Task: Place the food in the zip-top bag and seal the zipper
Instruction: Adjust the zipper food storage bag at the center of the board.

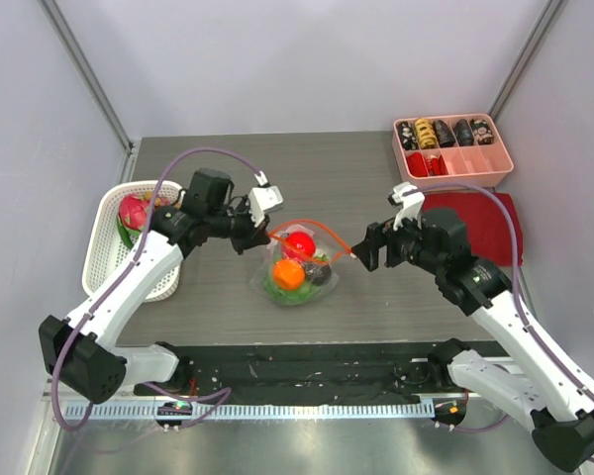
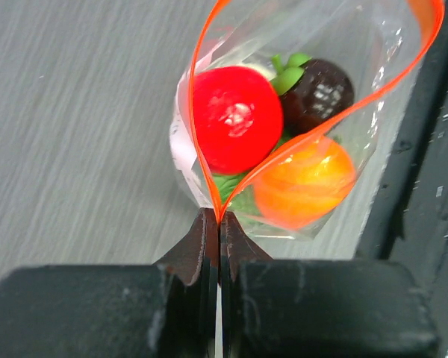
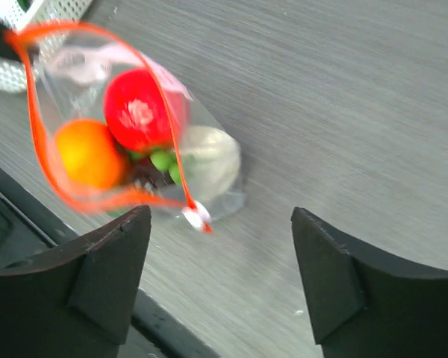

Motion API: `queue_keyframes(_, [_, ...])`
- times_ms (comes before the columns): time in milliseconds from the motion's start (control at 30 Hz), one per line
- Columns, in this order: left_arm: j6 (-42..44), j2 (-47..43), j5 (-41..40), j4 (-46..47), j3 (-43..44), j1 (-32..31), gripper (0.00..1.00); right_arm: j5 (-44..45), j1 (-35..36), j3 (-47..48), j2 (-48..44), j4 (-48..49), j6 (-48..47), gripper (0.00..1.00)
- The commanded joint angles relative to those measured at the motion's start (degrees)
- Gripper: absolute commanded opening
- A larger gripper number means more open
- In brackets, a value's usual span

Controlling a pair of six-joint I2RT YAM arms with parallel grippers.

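Note:
The clear zip-top bag (image 1: 299, 265) lies mid-table, mouth open, its orange-red zipper (image 1: 322, 230) in a loop. Inside are the red fruit (image 1: 298, 243), the orange fruit (image 1: 288, 274), green lettuce (image 1: 272, 288) and a dark round fruit (image 1: 320, 273). My left gripper (image 1: 258, 234) is shut on the zipper's left end. In the left wrist view it (image 2: 219, 221) pinches the zipper (image 2: 199, 119) below the red fruit (image 2: 235, 119) and orange fruit (image 2: 306, 183). My right gripper (image 1: 360, 253) is open at the zipper's right end. In the right wrist view it (image 3: 220, 216) is open beside the white slider (image 3: 196, 216).
A white basket (image 1: 107, 259) with a dragon fruit (image 1: 133, 211) stands at the left. A pink compartment tray (image 1: 475, 163) sits at the back right, with a dark red cloth (image 1: 490, 226) in front of it. A black strip (image 1: 297, 361) runs along the near edge.

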Motion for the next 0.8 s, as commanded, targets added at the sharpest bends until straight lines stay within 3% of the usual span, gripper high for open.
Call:
queue_keyframes(0, [9.3,-2.5,8.3,2.1,-1.0,4.2,0.0,-1.2,-0.1,-3.5,-8.5,-1.7,-20.0,0.86])
queue_keyframes(167, [12.6,-1.4,12.2,2.8,-3.1,8.2,0.0,-5.6,-0.2,-17.5,-19.9,7.0,-32.7,0.86])
queue_keyframes(300, [14.7,-1.9,16.4,3.1,-4.7,10.4,0.0,-9.5,-0.1,-30.8,-25.2,25.8,-34.5,0.87])
queue_keyframes(467, [17.4,-5.6,16.0,9.5,-10.2,10.6,0.0,-11.5,-0.1,-34.9,-16.8,41.1,-29.2,0.85])
queue_keyframes(767, [18.7,-5.7,17.1,8.4,-10.2,11.1,0.0,-14.5,-0.1,-33.9,-4.5,60.3,-18.2,0.8])
